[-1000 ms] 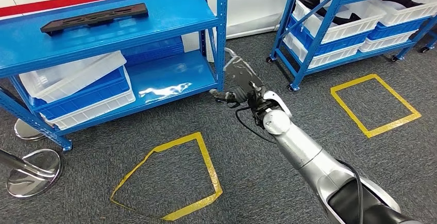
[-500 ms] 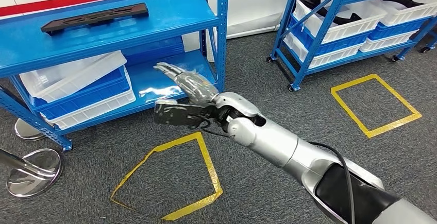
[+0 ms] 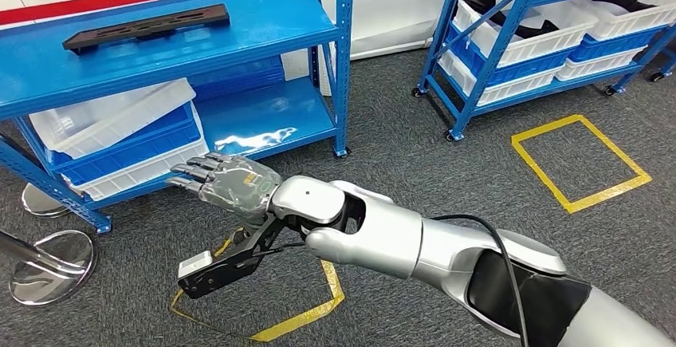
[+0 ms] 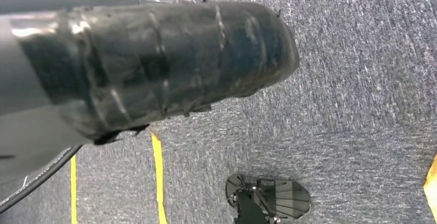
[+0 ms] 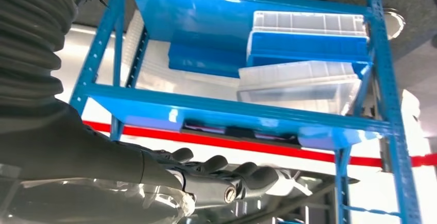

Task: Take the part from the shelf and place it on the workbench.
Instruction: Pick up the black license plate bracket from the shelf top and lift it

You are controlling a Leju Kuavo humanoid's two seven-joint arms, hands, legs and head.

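The part (image 3: 146,26) is a long, flat black piece lying on the top board of the blue shelf (image 3: 263,20), near its middle. My right arm reaches across to the left, and my right hand (image 3: 229,183) hovers well below the part, in front of the lower shelf board, above the carpet. Its fingers are stretched out and hold nothing. In the right wrist view the fingers (image 5: 221,175) lie straight, and the part (image 5: 242,132) shows as a dark strip on the shelf beyond them. The left hand's taped cover (image 4: 154,59) hangs over the carpet, its fingers hidden.
White and blue bins (image 3: 119,136) are stacked on the lower shelf board. A blue shelf post (image 3: 343,60) stands right of the hand. Yellow tape squares (image 3: 323,263) (image 3: 578,159) mark the carpet. Chrome stand bases (image 3: 52,263) sit at the left, a second bin rack (image 3: 550,28) at the right.
My right arm has swung left and down, from beside the shelf post to in front of the lower shelf board. The hand has turned over as it moved. The part has not moved.
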